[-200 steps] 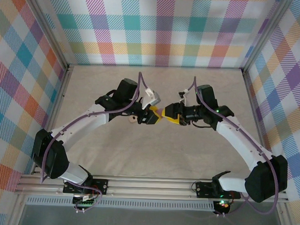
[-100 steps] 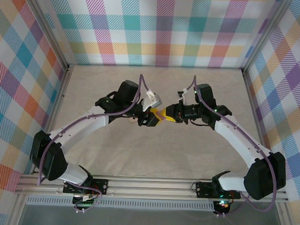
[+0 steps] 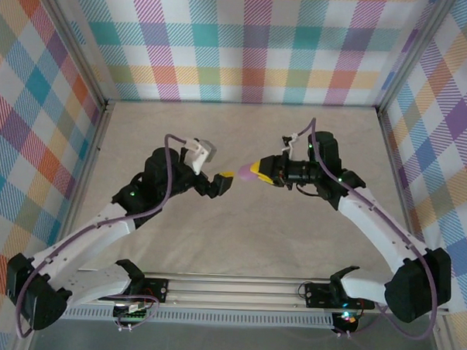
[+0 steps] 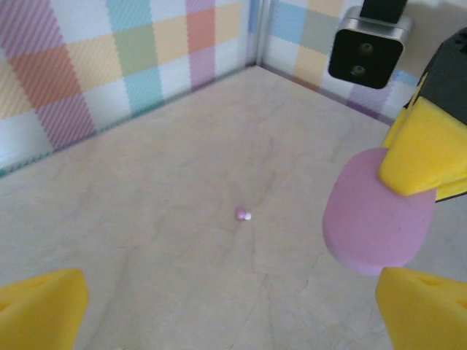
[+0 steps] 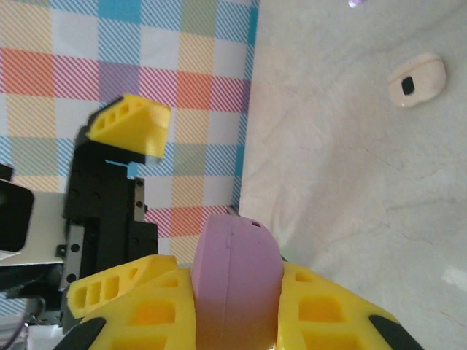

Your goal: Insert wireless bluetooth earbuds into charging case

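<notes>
Left gripper (image 3: 222, 178) has let go and withdrawn; right gripper (image 3: 258, 169) clamps purple case (image 4: 368, 219).

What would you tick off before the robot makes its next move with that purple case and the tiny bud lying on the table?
1. Right gripper has a firm hold on the purple case: ok, clamped on both sides.
2. Left gripper is free to pick something up: ok, jaws wide apart and empty.
3. Purple case is open to take a bud: not ok, it looks closed.
4. Purple earbud is located: ok, it lies alone on the table.
5. Which way the earbud faces: cannot tell, too small.
</notes>
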Controlling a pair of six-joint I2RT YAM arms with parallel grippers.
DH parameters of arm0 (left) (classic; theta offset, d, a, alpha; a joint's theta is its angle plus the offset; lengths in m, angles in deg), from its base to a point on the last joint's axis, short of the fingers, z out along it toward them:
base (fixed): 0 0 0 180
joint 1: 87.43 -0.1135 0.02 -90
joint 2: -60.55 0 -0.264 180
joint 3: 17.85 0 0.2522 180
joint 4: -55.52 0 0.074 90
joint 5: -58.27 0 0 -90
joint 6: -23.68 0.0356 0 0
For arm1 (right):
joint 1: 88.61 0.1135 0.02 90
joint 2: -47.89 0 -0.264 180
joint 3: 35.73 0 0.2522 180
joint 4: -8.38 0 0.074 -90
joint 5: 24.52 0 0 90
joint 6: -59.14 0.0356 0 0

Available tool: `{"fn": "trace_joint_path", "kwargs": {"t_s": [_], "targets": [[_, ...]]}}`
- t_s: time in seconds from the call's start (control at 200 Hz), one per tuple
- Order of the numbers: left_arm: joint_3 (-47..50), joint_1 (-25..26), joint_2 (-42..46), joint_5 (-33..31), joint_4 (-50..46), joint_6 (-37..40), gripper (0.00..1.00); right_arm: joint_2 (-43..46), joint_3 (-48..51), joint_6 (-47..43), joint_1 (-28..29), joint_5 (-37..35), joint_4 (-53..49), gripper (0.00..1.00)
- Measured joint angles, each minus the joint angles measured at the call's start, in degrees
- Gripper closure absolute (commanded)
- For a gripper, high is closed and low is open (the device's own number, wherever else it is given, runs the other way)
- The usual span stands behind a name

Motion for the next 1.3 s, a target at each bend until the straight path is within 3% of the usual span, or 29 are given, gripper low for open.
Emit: {"fn": "trace_joint_path", "kwargs": {"t_s": [0.065, 0.26, 0.42, 0.565, 0.755, 1.11, 1.3], "targets": [[1.6, 0.0, 2.0, 1.3, 1.1, -0.4, 0.11, 0.5, 0.9, 2.3, 0.0, -0.3, 2.8, 0.94], [10.0, 0.0, 3.0, 14.6, 13.7, -4.6, 0.28, 0.5, 4.9, 10.5, 0.0, -0.2, 12.2, 0.94], [9.9, -0.1, -3.3, 22.6, 20.4, -7.1, 0.3, 0.3, 5.5, 15.0, 0.0, 0.2, 16.2, 0.94], [9.9, -0.7, -5.2, 25.3, 26.1, -8.5, 0.31, 0.9, 6.1, 17.8, 0.0, 0.7, 18.9, 0.94], [9.9, -2.1, -8.5, 28.5, 33.5, -11.2, 0.41, 1.4, 6.8, 21.1, 0.0, 1.4, 22.2, 0.94], [8.3, -2.4, -11.9, 30.7, 37.9, -12.9, 0.46, 2.4, 7.4, 23.4, 0.0, 2.8, 24.0, 0.94], [8.0, -2.5, -12.4, 31.1, 39.4, -13.5, 0.54, 3.0, 7.8, 23.6, 0.0, 3.4, 24.0, 0.94]]}}
